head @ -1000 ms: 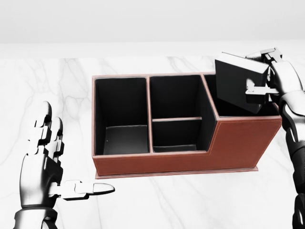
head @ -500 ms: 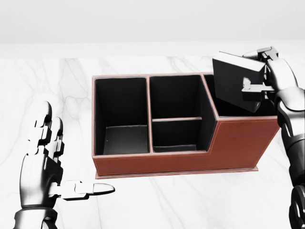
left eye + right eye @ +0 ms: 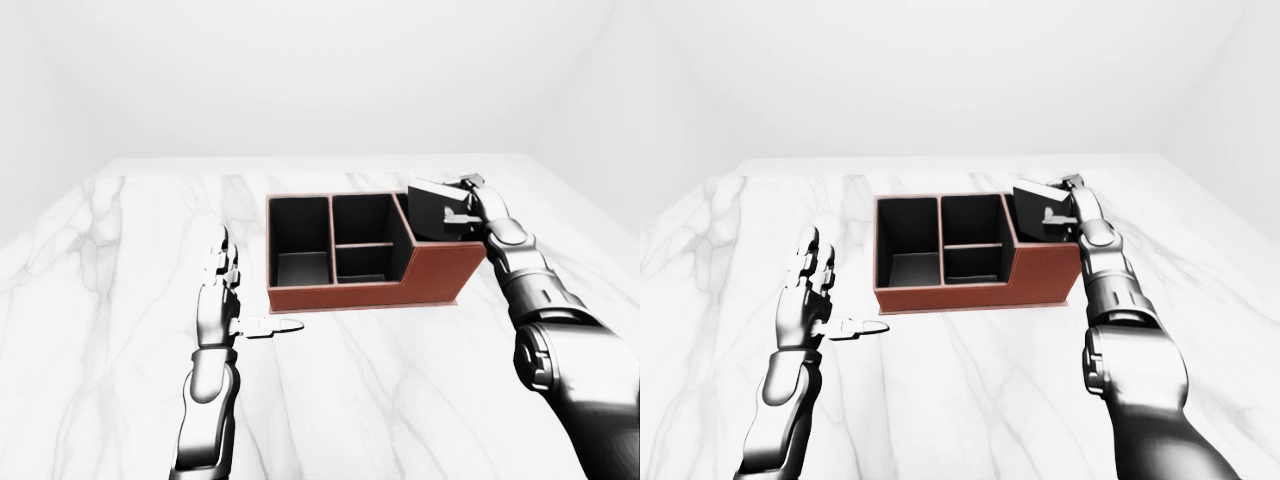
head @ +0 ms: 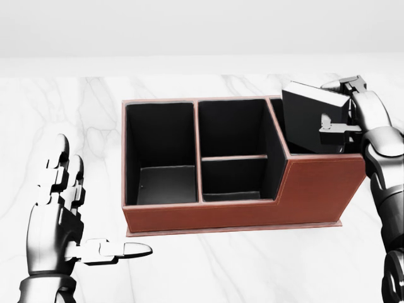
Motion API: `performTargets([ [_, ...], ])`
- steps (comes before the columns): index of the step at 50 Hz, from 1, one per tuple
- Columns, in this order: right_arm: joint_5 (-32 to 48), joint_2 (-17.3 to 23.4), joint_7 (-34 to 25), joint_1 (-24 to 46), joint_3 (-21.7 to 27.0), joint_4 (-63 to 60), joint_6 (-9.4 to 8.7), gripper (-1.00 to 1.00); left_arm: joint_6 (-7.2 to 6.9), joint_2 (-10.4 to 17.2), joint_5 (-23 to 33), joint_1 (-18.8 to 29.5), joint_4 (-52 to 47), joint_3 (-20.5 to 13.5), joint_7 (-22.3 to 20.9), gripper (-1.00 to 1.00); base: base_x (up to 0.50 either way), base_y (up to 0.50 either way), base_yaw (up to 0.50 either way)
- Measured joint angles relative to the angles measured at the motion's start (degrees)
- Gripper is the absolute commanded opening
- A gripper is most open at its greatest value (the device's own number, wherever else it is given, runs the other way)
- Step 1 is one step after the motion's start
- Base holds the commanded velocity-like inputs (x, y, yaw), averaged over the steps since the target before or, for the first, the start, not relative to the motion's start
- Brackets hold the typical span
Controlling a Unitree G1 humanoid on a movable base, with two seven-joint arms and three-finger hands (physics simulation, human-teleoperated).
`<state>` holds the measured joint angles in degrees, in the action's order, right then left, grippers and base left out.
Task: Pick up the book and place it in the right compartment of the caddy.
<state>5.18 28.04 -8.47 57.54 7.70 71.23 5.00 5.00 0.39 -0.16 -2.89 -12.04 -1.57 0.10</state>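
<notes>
dark book [image 4: 310, 120] gripped by the right hand [image 4: 353, 117], held tilted, partly lowered into the right compartment of the brown caddy [image 4: 252, 211], left hand [image 4: 63, 214] released, fingers spread over the marble bench [image 4: 76, 120]

I see bright, even, sharp renders; faint shadows, caddy [image 4: 240, 214] wells pitch black, walls washed out at twelve o'clock.

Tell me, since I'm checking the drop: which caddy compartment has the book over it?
The right one, with the tall brown wall. The right hand holds the dark book tilted in its opening; the other three stand empty.
</notes>
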Motion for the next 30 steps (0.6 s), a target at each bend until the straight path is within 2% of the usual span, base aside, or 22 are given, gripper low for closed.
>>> performTargets([
  [18,-0.1,-0.4,0.2,-1.4,0.0,0.7,0.00,-1.00,0.00,0.0,0.0,0.0,-0.1,0.0,0.0,1.00,0.00,0.00,0.00],
  [19,-0.1,-0.4,0.3,-1.4,0.0,0.7,0.00,-0.59,0.00,0.0,0.0,0.0,-0.1,0.0,0.0,1.00,0.00,0.00,0.00],
  [20,-0.2,-0.4,0.4,-1.4,0.2,0.6,0.00,0.15,0.00,0.0,0.0,0.0,-0.1,0.0,0.0,1.00,0.00,0.00,0.00],
  [21,-0.6,-0.4,0.5,-1.3,0.5,0.5,0.00,1.00,0.00,0.0,0.0,-0.1,-0.1,0.0,0.0,1.00,0.00,0.00,0.00],
  [30,-3.0,-0.1,0.5,-0.8,2.2,-1.0,0.00,1.00,0.00,0.0,0.0,-0.1,0.0,0.1,0.0,1.00,0.00,0.00,0.00],
])
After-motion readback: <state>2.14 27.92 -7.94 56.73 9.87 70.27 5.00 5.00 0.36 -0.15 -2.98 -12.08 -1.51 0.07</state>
